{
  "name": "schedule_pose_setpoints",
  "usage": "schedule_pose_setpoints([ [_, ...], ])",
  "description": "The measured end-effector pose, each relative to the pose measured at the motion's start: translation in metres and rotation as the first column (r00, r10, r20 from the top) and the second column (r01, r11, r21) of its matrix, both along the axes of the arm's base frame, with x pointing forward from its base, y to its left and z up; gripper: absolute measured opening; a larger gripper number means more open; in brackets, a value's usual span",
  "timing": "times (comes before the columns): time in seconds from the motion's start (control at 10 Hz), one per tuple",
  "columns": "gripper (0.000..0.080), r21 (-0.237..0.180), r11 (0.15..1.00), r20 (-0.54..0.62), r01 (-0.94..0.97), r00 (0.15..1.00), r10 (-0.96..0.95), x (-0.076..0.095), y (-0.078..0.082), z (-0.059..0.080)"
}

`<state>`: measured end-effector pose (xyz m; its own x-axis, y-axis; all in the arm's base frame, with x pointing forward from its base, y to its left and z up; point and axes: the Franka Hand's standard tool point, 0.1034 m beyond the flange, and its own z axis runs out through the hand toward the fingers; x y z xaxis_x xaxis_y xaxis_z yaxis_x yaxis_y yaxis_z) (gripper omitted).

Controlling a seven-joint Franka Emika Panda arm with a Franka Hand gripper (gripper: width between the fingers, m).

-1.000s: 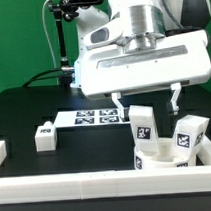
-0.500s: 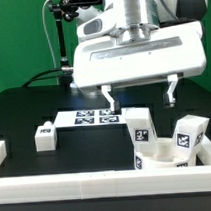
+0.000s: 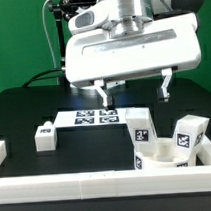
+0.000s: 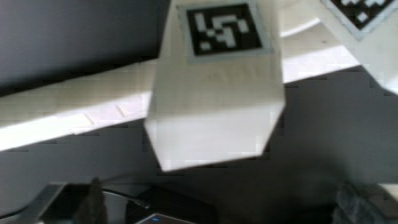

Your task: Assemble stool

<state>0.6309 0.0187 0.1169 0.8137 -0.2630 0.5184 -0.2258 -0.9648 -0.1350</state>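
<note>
The round white stool seat (image 3: 159,159) lies at the front of the exterior view's right. Two white block legs stand on it, one (image 3: 143,128) nearer the middle and one (image 3: 189,134) further to the right. A third leg (image 3: 44,136) lies loose on the black table at the left. My gripper (image 3: 136,89) hangs open and empty well above the seat, touching nothing. In the wrist view a tagged leg (image 4: 217,90) stands straight below, apart from my dark fingertips (image 4: 80,203).
The marker board (image 3: 94,117) lies flat behind the seat. A long white rail (image 3: 88,185) runs along the table's front edge and also shows in the wrist view (image 4: 71,108). Another white part (image 3: 0,151) sits at the far left. A black stand (image 3: 62,41) rises at the back.
My gripper has risen straight up from around the nearer leg's top and shifted slightly to the exterior view's left. The fingers stay open. The nearer leg has tipped slightly to the left; the other legs and seat have not moved.
</note>
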Motion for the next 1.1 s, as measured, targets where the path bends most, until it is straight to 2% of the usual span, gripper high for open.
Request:
schedule_pose_setpoints([
  [0.7,0.0649,0.011,1.000,-0.027,-0.004,1.000,0.005,-0.0008,0.0016,-0.0027],
  [0.8,0.0649,0.048,0.999,-0.115,-0.017,0.993,0.023,-0.0052,0.0055,-0.0080],
  [1.1,0.0649,0.148,0.988,-0.316,-0.032,0.946,0.078,-0.0067,0.0093,-0.0061],
])
